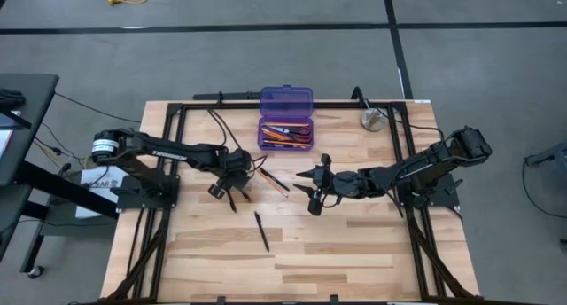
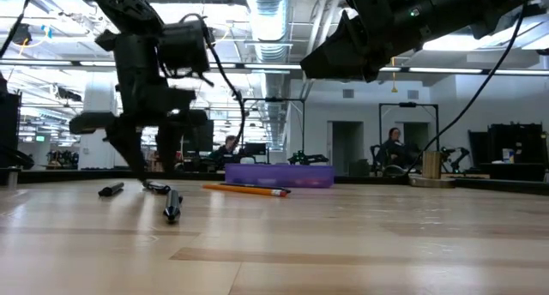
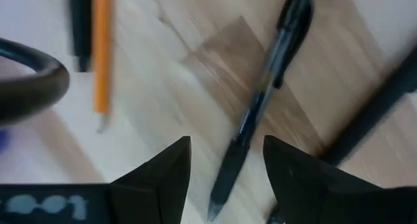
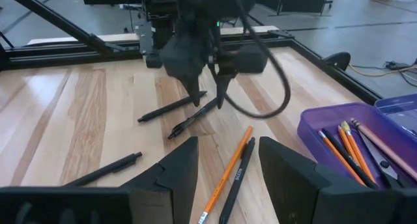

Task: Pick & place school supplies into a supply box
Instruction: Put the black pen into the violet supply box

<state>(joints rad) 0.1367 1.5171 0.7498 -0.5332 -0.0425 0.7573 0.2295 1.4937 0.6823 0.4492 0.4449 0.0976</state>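
Nearest pen: black pen (image 3: 260,107) lay on the table between my left gripper (image 3: 225,175) fingers, part open, nothing held.
Supply box: purple case (image 1: 285,121), lid open, pencils inside, just beyond that pen.
Right gripper (image 4: 228,165): part open, empty, hovering beside the box.
Room: I judged open tabletop around the loose pens.

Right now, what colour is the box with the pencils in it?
Purple: the supply box is see-through purple plastic, clearest in the high view.

Robotics lab, exposed ceiling ducts (image 2: 273,12), seated people at desks (image 2: 396,146), grey concrete floor (image 1: 266,57)
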